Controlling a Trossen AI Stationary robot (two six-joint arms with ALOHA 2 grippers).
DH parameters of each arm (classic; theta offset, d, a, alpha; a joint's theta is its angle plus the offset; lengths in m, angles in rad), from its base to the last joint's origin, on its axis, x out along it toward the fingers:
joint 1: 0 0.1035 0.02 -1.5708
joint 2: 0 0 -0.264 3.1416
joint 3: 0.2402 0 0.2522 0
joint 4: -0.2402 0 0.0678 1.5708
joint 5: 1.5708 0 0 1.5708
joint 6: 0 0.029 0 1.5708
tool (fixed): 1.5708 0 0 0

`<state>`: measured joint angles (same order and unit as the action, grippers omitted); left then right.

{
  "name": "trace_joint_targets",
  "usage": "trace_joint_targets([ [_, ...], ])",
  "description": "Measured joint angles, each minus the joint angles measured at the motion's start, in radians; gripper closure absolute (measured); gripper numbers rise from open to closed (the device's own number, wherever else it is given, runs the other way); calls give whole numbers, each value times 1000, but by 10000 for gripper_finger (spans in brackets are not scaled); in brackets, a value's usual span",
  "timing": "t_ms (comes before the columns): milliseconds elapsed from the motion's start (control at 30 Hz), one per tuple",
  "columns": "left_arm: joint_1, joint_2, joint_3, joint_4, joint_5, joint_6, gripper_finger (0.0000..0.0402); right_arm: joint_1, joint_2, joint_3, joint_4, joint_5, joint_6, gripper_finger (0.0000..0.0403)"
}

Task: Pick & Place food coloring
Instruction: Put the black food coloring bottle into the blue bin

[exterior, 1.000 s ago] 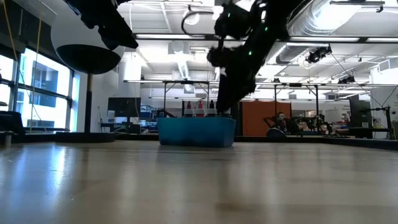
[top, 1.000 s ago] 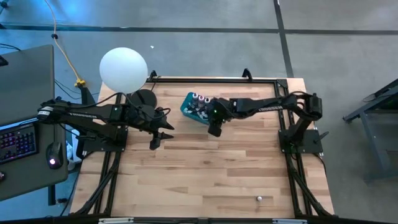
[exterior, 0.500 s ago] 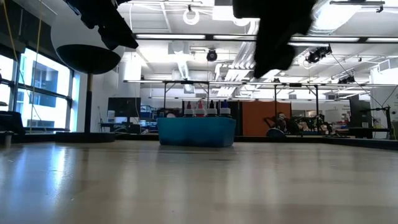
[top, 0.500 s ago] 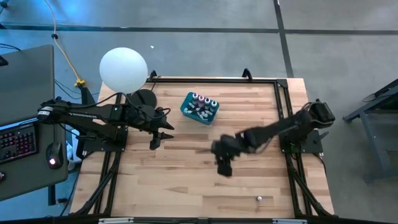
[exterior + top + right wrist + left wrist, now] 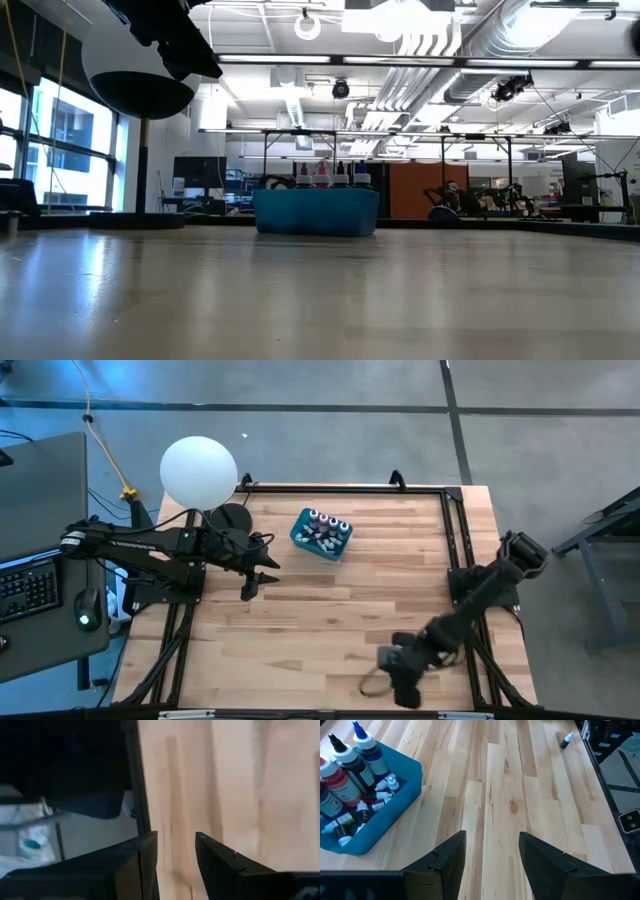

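**A:** Top-down cam: a second ago the right gripper was over the blue tub; now it's swung to the near edge of the bench, well apart from the tub. I'd guess it's heading for the dropped bottle beside it, a tiny pale speck on the planks. The left gripper waits near the bench's left side, same spot as before.

**B:** And the table-level cam?

**A:** The dark arm that blocked the middle is gone from that view. The tub sits on the wood with the food coloring caps poking above its rim. Smooth plastic, straight walls.

**B:** Left wrist cam?

**A:** Best look. The tub holds the food coloring: a few taller bottles with pointed caps, red, dark and blue, plus tiny ones lying loose. One stray bottle lies on the bench, dark body, white cap. Left gripper is partly open, holding nothing.

**B:** Right wrist cam?

**A:** Right gripper has a gap with nothing in it, over pale blurry wood at the bench's edge.
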<state>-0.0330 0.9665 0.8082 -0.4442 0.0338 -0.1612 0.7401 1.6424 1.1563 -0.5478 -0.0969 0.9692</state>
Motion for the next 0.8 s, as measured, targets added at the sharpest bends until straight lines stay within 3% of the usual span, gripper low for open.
trace_joint_targets([
  [167, 0, 0, 0, 0, 0, 0, 220, 114, 0, -1, -1, 91, -6, 279],
  [333, 0, 0, 0, 0, 0, 0, 220, 178, 0, -1, -45, 100, -8, 279],
  [500, 0, 0, 0, 0, 0, -1, 220, 209, 0, -24, -130, 105, -58, 279],
  [800, 0, 0, 0, 0, 0, -53, 220, 209, 0, -192, -23, 118, -87, 279],
])
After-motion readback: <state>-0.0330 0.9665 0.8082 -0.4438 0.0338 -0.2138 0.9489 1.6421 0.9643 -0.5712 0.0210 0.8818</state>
